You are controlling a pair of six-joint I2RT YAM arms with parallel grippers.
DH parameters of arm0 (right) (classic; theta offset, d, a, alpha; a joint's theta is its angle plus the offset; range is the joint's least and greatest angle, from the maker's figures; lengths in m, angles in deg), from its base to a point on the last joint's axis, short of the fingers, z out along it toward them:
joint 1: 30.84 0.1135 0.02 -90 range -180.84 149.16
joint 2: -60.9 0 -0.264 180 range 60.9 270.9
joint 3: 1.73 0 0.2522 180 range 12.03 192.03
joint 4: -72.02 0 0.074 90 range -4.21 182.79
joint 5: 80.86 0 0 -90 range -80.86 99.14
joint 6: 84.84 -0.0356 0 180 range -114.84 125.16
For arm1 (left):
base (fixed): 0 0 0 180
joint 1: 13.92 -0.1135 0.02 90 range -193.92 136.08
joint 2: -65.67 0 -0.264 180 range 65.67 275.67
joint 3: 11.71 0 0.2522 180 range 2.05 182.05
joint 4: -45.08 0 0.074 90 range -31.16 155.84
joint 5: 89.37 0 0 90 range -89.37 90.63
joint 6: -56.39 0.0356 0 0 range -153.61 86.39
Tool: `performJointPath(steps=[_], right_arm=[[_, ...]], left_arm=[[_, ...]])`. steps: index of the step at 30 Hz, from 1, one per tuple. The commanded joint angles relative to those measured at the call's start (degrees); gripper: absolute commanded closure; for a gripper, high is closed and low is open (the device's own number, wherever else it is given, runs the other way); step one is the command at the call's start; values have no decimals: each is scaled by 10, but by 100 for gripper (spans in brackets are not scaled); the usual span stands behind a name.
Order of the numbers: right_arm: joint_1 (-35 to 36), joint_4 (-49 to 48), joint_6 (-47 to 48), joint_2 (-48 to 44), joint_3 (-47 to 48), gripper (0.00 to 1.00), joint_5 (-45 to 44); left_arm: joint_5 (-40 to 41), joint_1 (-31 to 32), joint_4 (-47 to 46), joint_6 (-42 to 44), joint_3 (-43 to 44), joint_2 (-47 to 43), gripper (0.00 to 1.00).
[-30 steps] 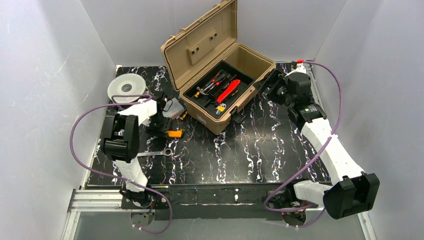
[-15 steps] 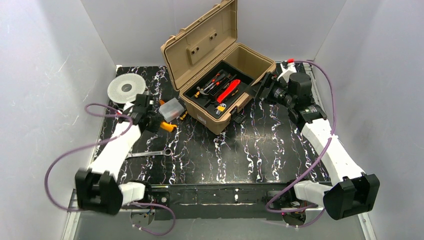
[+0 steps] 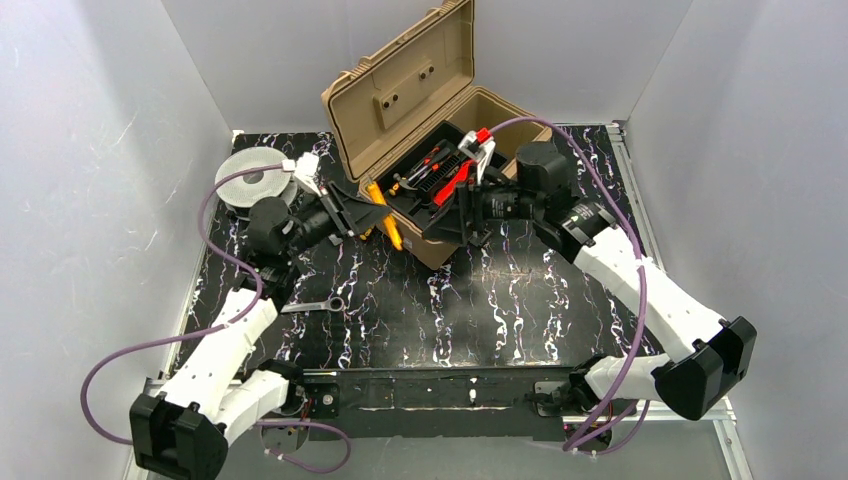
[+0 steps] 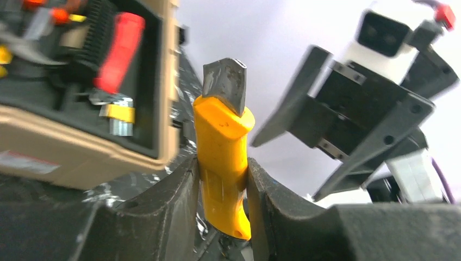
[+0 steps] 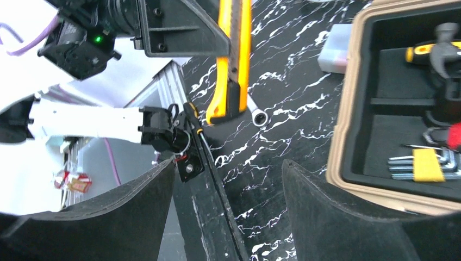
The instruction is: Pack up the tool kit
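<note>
The tan toolbox (image 3: 410, 85) stands open at the back, lid up. Its black tray holds red-handled pliers (image 3: 455, 182) and other small tools. My left gripper (image 3: 368, 212) is shut on a yellow utility knife (image 3: 385, 215) and holds it in the air by the box's front left corner. In the left wrist view the knife (image 4: 223, 136) stands upright between my fingers (image 4: 174, 201), metal tip up. My right gripper (image 3: 447, 215) is open and empty, facing the knife (image 5: 234, 60) from the right, in front of the toolbox (image 5: 348, 109).
A grey round spool (image 3: 250, 175) lies at the back left. A steel wrench (image 3: 310, 305) lies on the black marbled table (image 3: 480, 300) near the left arm. A small clear plastic box (image 5: 336, 49) sits by the toolbox's left side. Hex keys (image 5: 429, 163) lie in the tray.
My left gripper has lifted the yellow knife off the table and carried it right toward the toolbox. My right arm has swung left from beside the box to face it.
</note>
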Motion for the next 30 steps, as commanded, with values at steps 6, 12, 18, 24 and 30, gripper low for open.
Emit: performJointPath(steps=[6,12,18,24,30], right_arm=[[43,-19,48,7,23,20,0],[56,-48,51,0,15,21,22],[67,-75,39,-4,11,21,28],[73,-78,25,10,21,32,19],[78,-94,9,15,18,60,7]], left_arm=[[-113,104,-185,-13,52,24,100],[-106,113,-180,-10,46,19,100],[-102,118,-186,-10,44,23,100],[-102,124,-195,-12,45,24,100],[-99,129,-206,-12,32,31,100]])
